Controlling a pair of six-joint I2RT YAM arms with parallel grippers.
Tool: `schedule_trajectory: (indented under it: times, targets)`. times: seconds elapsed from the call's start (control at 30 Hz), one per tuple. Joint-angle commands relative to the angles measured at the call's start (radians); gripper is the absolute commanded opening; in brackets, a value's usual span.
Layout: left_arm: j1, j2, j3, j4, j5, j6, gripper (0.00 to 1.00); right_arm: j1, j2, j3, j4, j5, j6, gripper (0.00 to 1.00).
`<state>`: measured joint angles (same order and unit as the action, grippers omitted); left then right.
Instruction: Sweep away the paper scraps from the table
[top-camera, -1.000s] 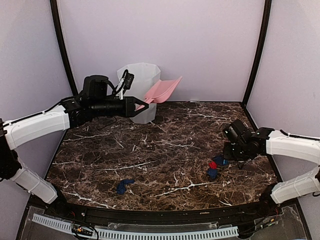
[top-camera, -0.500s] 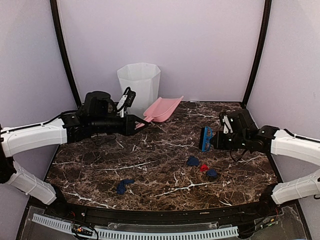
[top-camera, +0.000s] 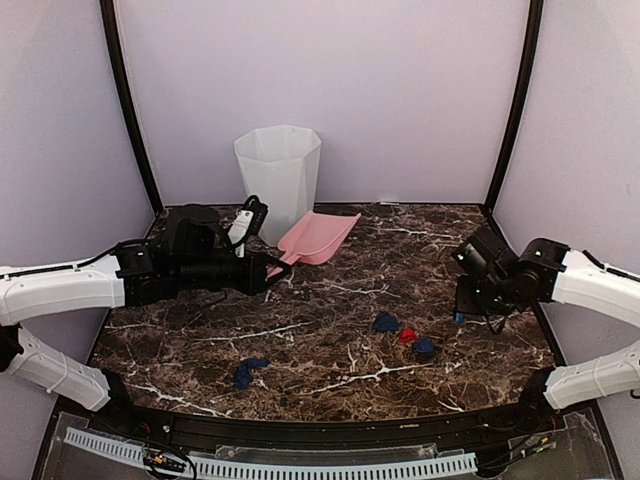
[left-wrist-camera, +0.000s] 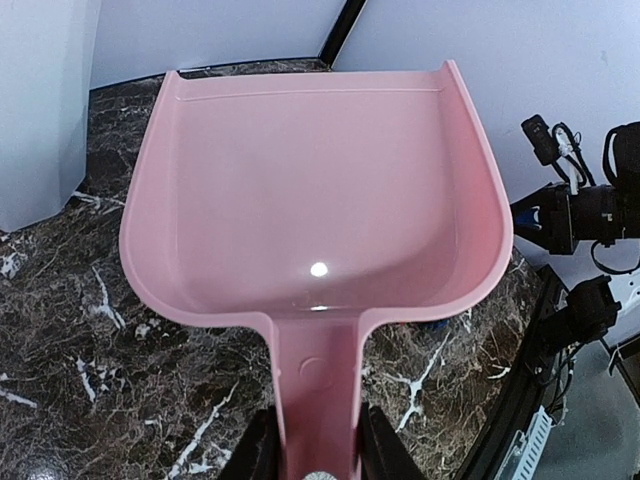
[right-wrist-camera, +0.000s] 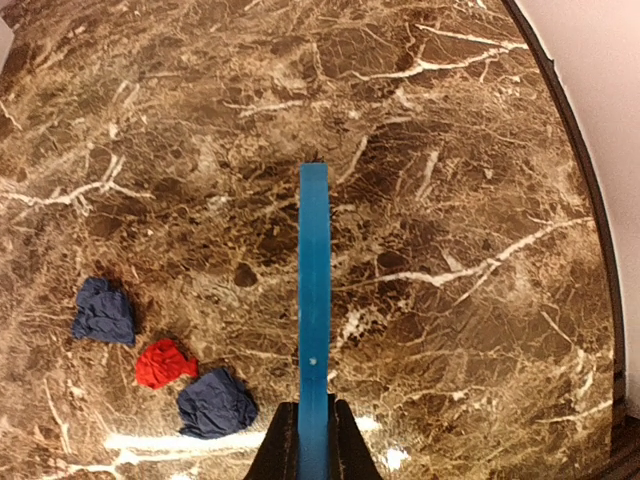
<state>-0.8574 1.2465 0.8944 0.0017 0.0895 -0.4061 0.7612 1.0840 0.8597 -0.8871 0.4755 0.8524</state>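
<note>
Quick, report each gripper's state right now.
Left gripper: closed on the pink dustpan, by its handle.
Right gripper: closed on the blue brush.

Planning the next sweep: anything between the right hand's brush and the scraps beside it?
Nothing visible. The three scraps lie just left of the brush in the right wrist view, with only bare table between.

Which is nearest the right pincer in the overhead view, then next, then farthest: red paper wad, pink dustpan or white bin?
From the right pincer:
1. Red paper wad, just left of it.
2. Pink dustpan, farther left, toward the back.
3. White bin, back left, behind the dustpan.
</note>
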Motion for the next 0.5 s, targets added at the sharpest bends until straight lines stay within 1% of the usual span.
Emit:
schedule_trajectory:
  times: [0.0,0.1,0.23,0.47]
  targets:
    - [-0.026,-0.014,-0.029,0.002,-0.044,-0.004,0.00,0.068,0.060,0.061,-0.162,0.063,0.095,0.00]
    - [-0.035,-0.020,-0.046,-0.020,-0.049,-0.005,0.00,0.105,0.107,0.061,-0.180,0.027,0.084,0.00]
    - [-0.038,-0.022,-0.057,-0.024,-0.058,-0.002,0.00,0.152,0.152,0.044,-0.146,-0.028,0.054,0.00]
    - [-0.042,-0.030,-0.072,-0.032,-0.070,-0.006,0.00,0.167,0.148,0.025,0.084,-0.190,-0.082,0.00]
